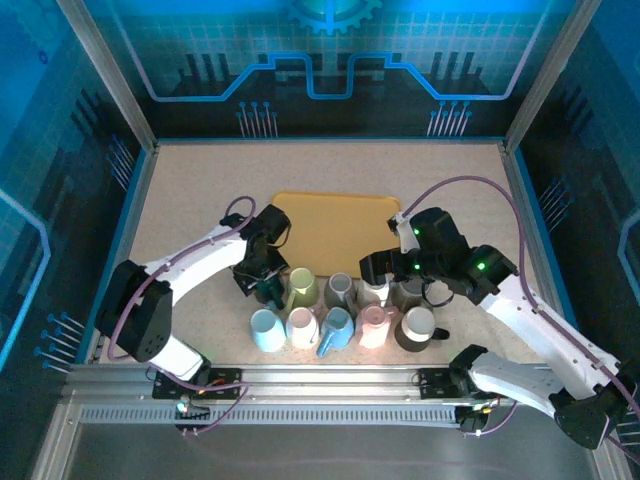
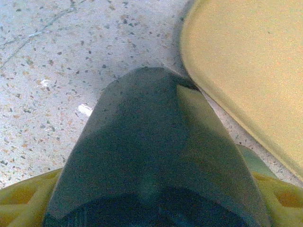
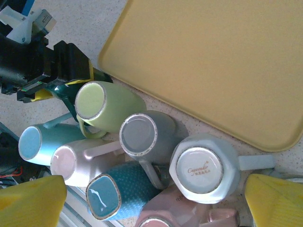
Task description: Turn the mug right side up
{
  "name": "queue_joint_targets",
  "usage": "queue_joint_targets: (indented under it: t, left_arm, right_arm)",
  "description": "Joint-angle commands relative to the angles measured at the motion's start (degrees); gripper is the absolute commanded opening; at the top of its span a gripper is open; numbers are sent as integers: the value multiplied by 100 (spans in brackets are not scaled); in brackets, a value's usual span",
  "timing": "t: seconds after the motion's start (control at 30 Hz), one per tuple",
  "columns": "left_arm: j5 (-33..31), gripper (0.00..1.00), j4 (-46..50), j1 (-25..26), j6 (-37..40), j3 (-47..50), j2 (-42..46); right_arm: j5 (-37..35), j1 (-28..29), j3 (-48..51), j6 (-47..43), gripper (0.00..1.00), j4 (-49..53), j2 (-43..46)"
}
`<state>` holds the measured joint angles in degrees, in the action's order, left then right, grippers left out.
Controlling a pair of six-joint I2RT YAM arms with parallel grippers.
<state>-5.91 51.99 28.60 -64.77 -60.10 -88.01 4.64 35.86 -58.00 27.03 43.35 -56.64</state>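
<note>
Since the left gripper (image 2: 151, 208) straddles the dark mug (image 2: 151, 137), clamped on it, it should keep squeezing squarely before tipping; the right gripper (image 3: 154, 201) gapes.

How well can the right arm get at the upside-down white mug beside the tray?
Probably yes: the right gripper hangs open above the white mug, nothing covering it, though the grey mug crowds one side.

A yellow tray (image 1: 335, 230) lies flat on the pale speckled table (image 1: 200, 190), with blue circuit-patterned walls (image 1: 320, 70) around it.
</note>
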Motion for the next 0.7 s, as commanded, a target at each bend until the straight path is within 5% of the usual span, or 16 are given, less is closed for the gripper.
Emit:
queue_joint_targets:
  t: [0.0,0.43,0.53,0.67]
  left_arm:
    - [-365,60,387,-76,-102,157,381]
    - [-601,31,-313,-214,2150,-457,3465]
    - [-8,33,-943,-214,2774,-455,3841]
    - [1036,35,-2481,-219,3080,117,4284]
  right_arm:
    - [-31,156,-35,265,98,-285,89]
    - [1196,345,-161,97,96,-1365,605]
    - [996,537,-207,524,97,-1742,590]
    - [649,769,-446,-62,96,-1822,400]
